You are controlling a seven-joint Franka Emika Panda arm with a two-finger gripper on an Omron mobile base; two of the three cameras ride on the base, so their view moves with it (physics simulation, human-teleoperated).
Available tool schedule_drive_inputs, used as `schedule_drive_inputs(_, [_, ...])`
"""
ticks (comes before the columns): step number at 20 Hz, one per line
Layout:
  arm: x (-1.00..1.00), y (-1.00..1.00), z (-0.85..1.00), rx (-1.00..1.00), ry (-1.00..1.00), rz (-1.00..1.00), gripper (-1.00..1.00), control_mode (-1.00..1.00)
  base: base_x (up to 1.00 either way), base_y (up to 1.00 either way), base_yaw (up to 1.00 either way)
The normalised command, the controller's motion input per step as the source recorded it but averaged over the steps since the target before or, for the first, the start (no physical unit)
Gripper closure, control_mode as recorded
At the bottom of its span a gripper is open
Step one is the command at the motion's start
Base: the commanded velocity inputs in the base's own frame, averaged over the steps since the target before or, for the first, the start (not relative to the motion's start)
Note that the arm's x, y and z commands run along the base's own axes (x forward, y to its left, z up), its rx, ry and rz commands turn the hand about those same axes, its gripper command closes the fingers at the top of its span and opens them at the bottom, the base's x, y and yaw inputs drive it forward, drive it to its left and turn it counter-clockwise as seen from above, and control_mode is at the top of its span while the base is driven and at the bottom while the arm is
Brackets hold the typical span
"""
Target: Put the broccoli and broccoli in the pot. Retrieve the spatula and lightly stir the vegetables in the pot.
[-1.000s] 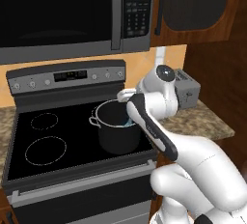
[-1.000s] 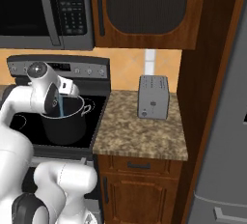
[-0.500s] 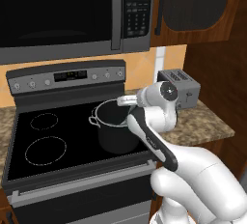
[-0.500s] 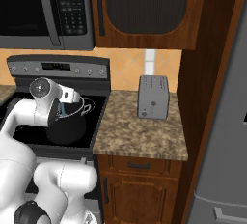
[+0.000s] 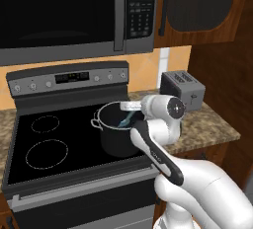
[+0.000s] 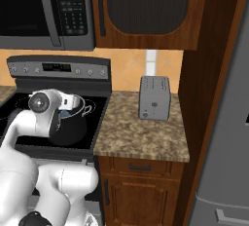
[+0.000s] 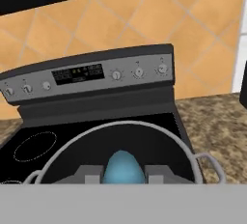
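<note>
one light-blue spatula (image 7: 124, 167) sits clamped in the hand (image 7: 124, 174), just above the pot (image 7: 62, 153).

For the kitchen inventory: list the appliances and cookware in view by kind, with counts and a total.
Microwave: 1
Stove: 1
Toaster: 1
Refrigerator: 1
Pot: 1
Spatula, held in the pincer over the pot: 1
Total: 6
</note>
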Motion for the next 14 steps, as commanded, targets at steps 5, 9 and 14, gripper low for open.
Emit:
schedule_drive_inputs(5, [0.0,0.0,0.55,0.1,0.4,-0.01,1.0,-1.0,0.0,0.0,0.0])
schedule_drive_inputs(9, [-0.03,0.0,0.46,0.05,0.18,-0.01,1.0,-1.0,0.0,0.0,0.0])
schedule_drive_inputs(14, [0.0,0.02,-0.14,-0.01,-0.13,0.0,1.0,-1.0,0.0,0.0,0.0])
